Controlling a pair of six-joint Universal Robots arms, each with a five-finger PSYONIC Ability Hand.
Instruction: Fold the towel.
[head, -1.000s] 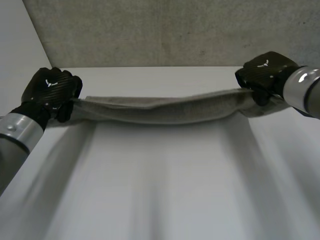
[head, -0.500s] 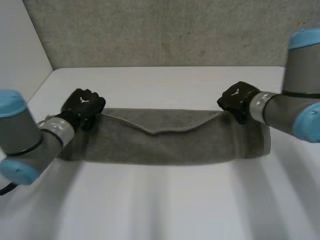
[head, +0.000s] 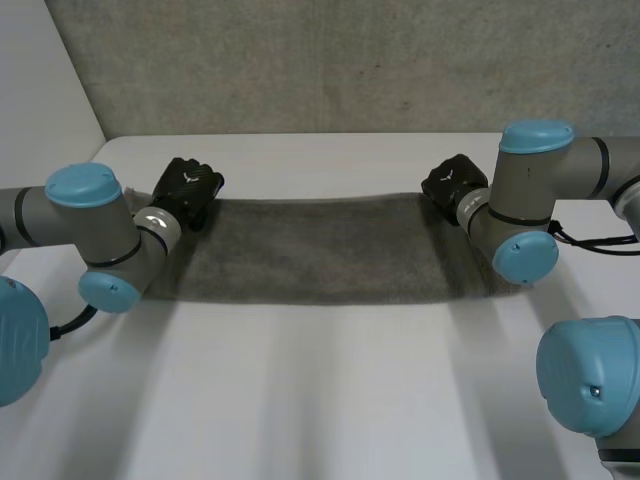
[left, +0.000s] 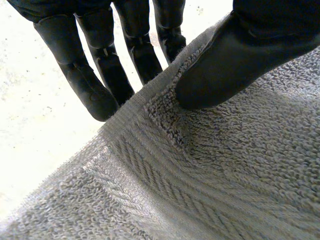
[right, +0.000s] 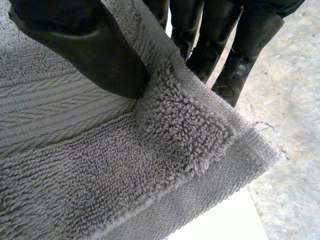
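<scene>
One grey towel lies stretched crosswise on the white table, a long band running from one hand to the other. In the right wrist view the towel shows two layers, an upper corner lying on a lower one; whether it is doubled along its whole length I cannot tell.

Two hands hold it, one at each far corner. The left hand is at the towel's far left corner. In its own wrist view the left hand presses its thumb on top of the terry towel just inside the hem, with the fingers behind the edge, so the hem is pinched between them. The right hand is at the far right corner. In its own wrist view the right hand clamps the upper layer's corner the same way, thumb above and fingers behind.

The far long edge runs straight between the two hands; the near long edge is parallel to it. The two arms, the left arm and the right arm, cross the towel's short ends.

Beyond the far edge a strip of bare table reaches the grey wall. Nearer than the towel the tabletop is wide and open.
</scene>
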